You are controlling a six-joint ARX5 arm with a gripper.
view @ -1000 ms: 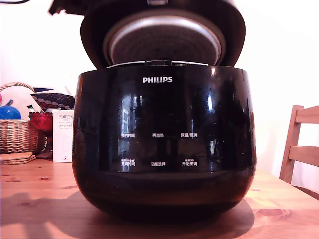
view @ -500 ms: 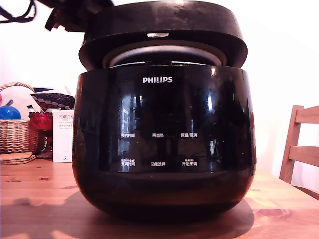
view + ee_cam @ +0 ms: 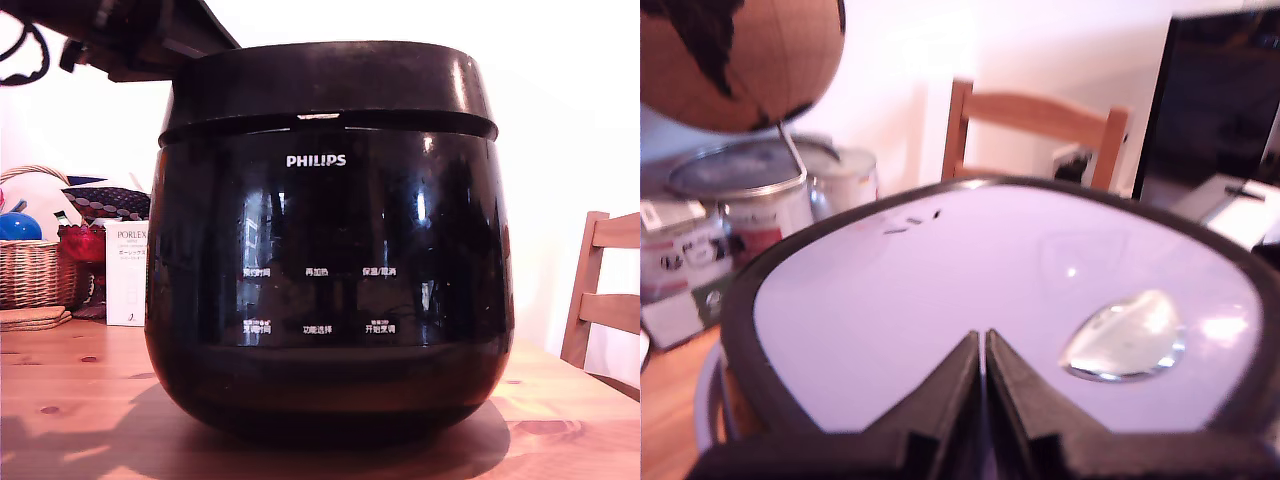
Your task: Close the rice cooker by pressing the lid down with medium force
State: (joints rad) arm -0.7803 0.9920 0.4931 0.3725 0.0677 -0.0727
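**Lid down on the cooker, arm above it**

Since the frame 1 second back, we see the lid (image 3: 325,85) swing from wide open, its dimpled inner plate showing, down onto the rice cooker (image 3: 328,290); half a second back a gap was left, and now only a thin seam remains under the lid's front edge. The cooker fills the centre of the exterior view on the wooden table (image 3: 70,400), with the arm dark in the upper left of the frame, reaching over the lid's left side.

We judge the gripper (image 3: 984,345) sits on top because pressing there drives the lid toward its latch. Its fingers (image 3: 952,385) are together, holding nothing, tips resting on or just over the lid's pale glossy top (image 3: 940,290); we cannot tell contact for certain.

Only the wrist view shows the fingers and the lid's top face with its silver release button (image 3: 1125,335). Only the exterior view shows the front seam, which lets us judge closure; whether the latch has caught, neither view tells us.
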